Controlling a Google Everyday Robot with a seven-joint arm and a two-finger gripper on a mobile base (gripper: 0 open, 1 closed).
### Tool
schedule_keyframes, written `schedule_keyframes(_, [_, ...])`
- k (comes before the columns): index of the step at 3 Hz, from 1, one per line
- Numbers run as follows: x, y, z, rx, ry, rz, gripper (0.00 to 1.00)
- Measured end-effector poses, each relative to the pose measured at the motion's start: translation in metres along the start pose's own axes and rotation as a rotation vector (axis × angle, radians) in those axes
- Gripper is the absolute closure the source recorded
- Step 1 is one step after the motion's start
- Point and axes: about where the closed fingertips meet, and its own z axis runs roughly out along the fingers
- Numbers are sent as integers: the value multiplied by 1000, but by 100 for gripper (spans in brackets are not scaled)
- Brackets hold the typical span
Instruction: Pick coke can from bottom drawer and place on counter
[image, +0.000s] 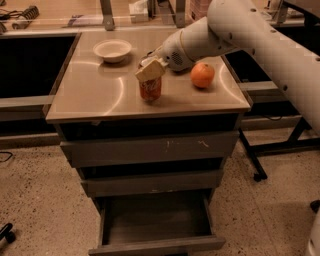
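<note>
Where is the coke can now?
The red coke can is upright on the glossy beige counter, left of the round orange fruit, directly beneath the pincer.

Readable text: none that can be spelled out from where I stand.
Coke can (150, 91): white script-like lettering on its red side, too faint to make out letter by letter; the can stands upright near the middle of the tabletop (90, 95).
Pincer (150, 71): a plain beige surface with no marking I can read; it sits right at the top of the coke can, hiding its lid.
Top drawer (150, 150): pale marks on the right of its grey front, which look like scratches rather than letters.
White box (137, 7): stands on the far bench behind the tabletop; any print on it is too small to tell.
</note>
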Motion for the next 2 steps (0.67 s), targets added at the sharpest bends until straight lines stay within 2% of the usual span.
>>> schedule_keyframes(1, [12, -9, 12, -20, 37, 47, 100])
schedule_keyframes(2, [13, -10, 12, -21, 38, 48, 81])
